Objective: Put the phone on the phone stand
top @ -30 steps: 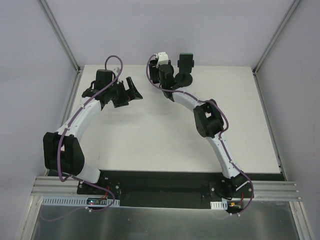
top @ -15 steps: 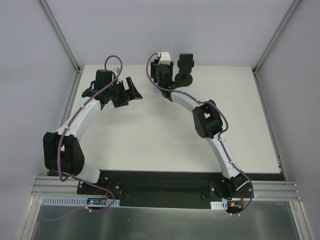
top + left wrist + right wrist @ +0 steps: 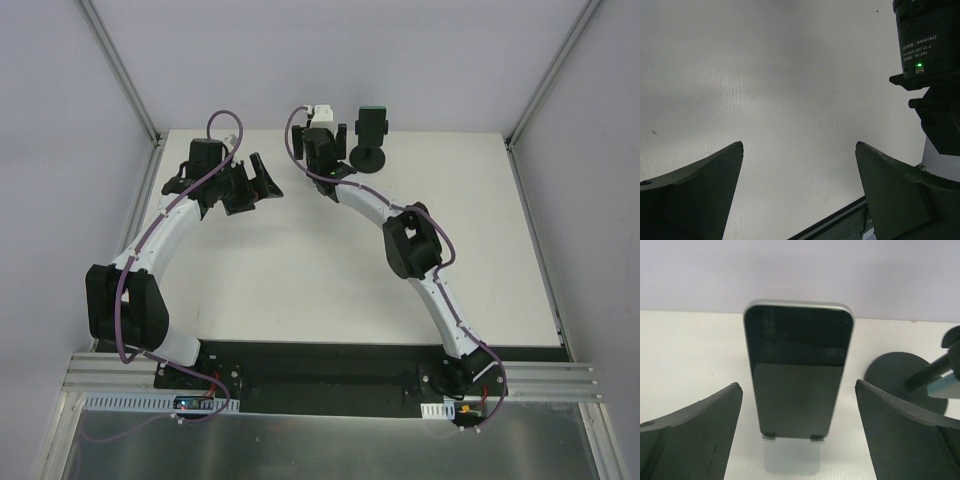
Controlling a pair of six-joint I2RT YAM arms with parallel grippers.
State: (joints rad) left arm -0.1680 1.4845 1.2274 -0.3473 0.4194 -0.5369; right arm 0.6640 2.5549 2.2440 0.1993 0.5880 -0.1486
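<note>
Black phone (image 3: 797, 370) stands upright between the spread, empty fingers of the right gripper (image 3: 327, 134), seemingly framed for a grasp. Just beside sits the phone stand (image 3: 900, 377); the left gripper (image 3: 799, 147) gapes idle

The top external camera is looking steeply down from above and behind the arm bases, taking in the whole table (image 3: 300, 290) and both arms from a distance. The left wrist camera is looking past the left gripper (image 3: 799, 145) onto bare table surface at close range, and the right arm (image 3: 927, 45) is showing in its upper right corner. The right wrist camera is sitting low and facing across the table toward the back wall (image 3: 800, 270), with the phone (image 3: 797, 375) close ahead beyond the right gripper (image 3: 799, 385). The phone stand (image 3: 892, 372) is showing in both the right wrist and top external views.
</note>
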